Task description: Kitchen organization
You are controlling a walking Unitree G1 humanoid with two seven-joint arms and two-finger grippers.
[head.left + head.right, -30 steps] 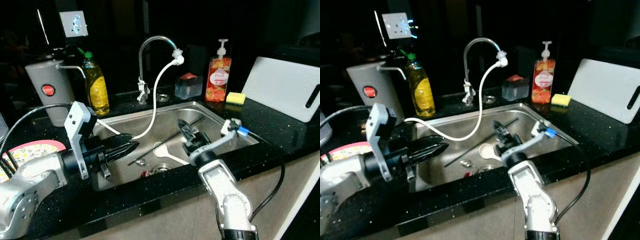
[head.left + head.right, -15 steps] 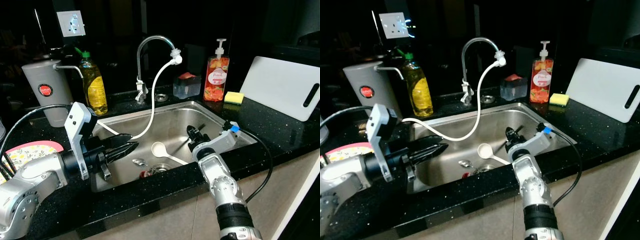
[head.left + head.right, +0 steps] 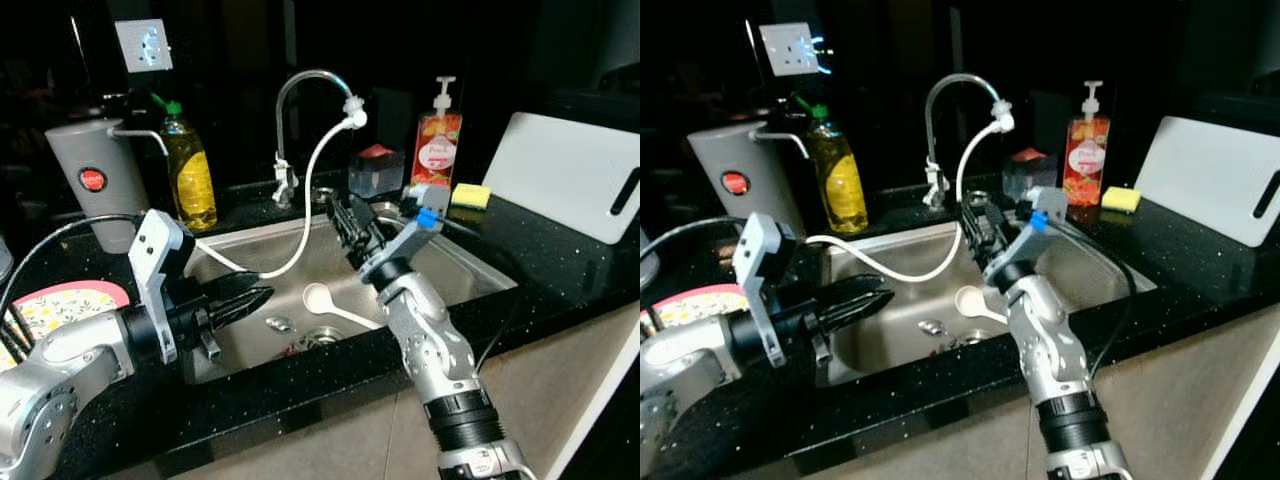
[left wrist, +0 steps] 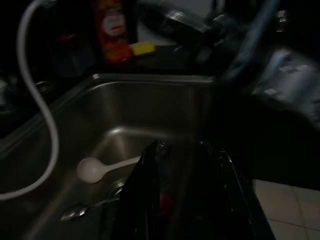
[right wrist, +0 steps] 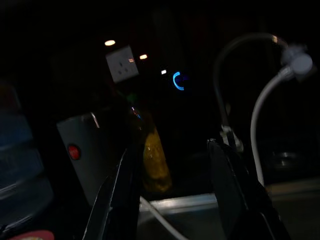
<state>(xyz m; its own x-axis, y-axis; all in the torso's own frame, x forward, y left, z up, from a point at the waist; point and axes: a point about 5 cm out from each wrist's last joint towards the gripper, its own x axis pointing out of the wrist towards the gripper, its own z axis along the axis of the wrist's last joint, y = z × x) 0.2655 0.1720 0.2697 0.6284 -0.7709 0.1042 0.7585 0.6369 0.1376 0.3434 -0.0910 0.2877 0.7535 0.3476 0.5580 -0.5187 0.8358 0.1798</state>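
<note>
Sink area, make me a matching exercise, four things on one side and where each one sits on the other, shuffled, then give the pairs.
Things:
1. white ladle
2. yellow sponge
3. white cutting board
4. yellow dish soap bottle

Places:
A. leaning at the counter's far right
B. lying in the sink basin
C. on the counter left of the faucet
D. on the counter beside the pump soap bottle

Pairs: 1-B, 2-D, 3-A, 4-C
</note>
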